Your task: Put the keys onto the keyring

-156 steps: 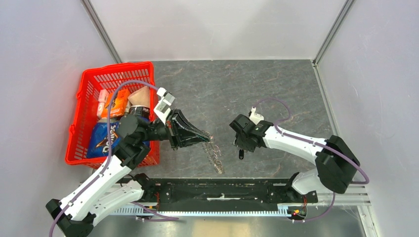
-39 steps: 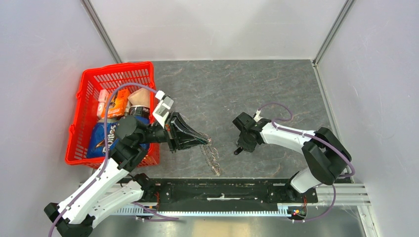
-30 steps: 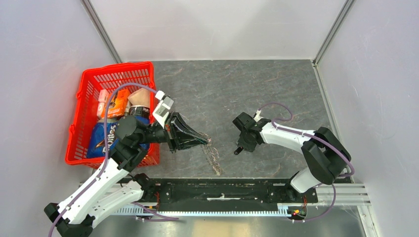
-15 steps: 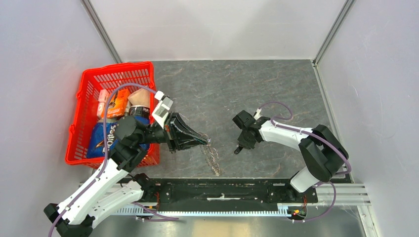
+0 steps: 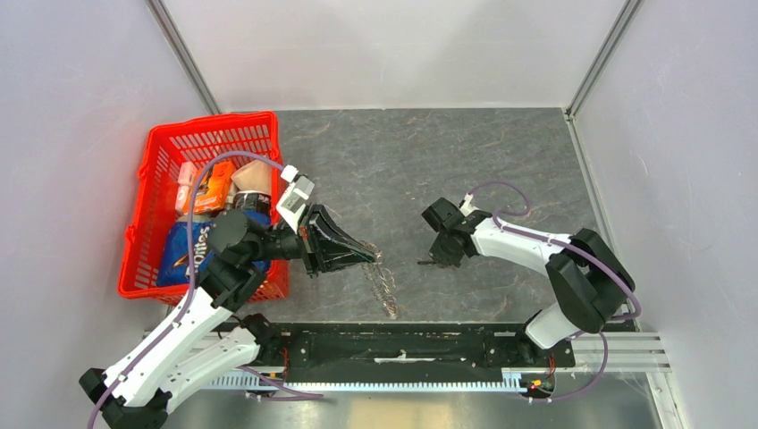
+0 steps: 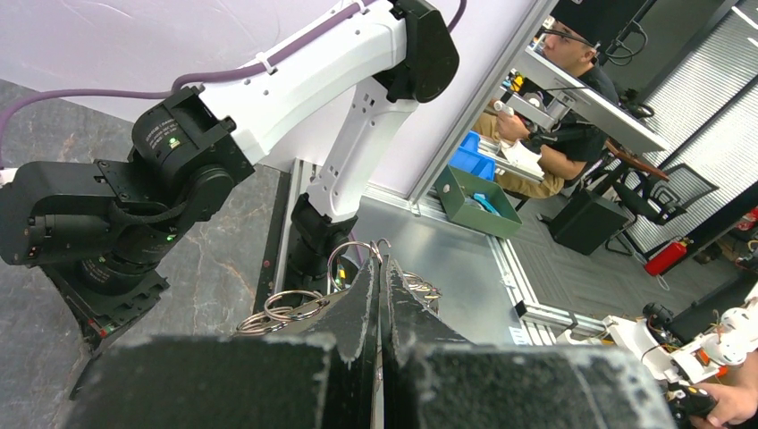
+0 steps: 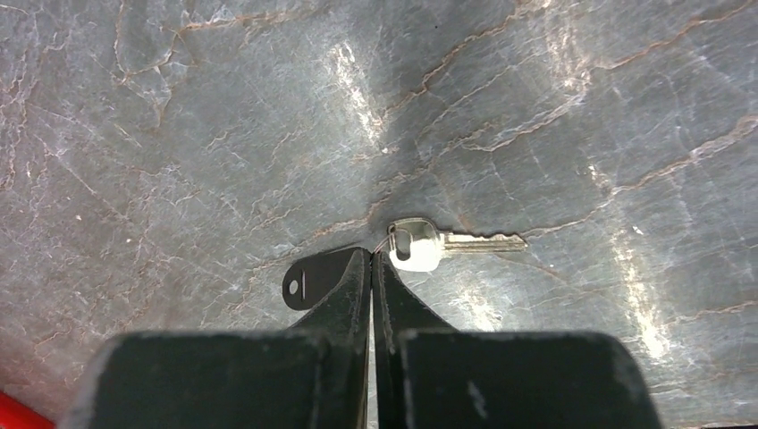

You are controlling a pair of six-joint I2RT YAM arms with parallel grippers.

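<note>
Pinching keys (image 7: pixel 416 246) at head end, right gripper (image 7: pixel 372 256) jaws closed. Blade runs toward right of wrist frame, crosswise to jaws. Left gripper (image 6: pixel 375 268) jaws clamped on keyring (image 5: pixel 383 284), hanging over desk (image 5: pixel 447 161) at centre of top view, lower left of keys, near but apart.

A red plastic basket (image 5: pixel 213 122) sits along the left edge of the grey marbled worktop (image 5: pixel 429 152), reaching towards the far left corner. It holds an orange snack bag (image 5: pixel 214 183), a blue crisp bag (image 5: pixel 183 250) and a white packet (image 5: pixel 186 174). Beyond the near right corner, the left wrist view shows a green tray (image 6: pixel 474 201) and a seated person (image 6: pixel 559 107).
</note>
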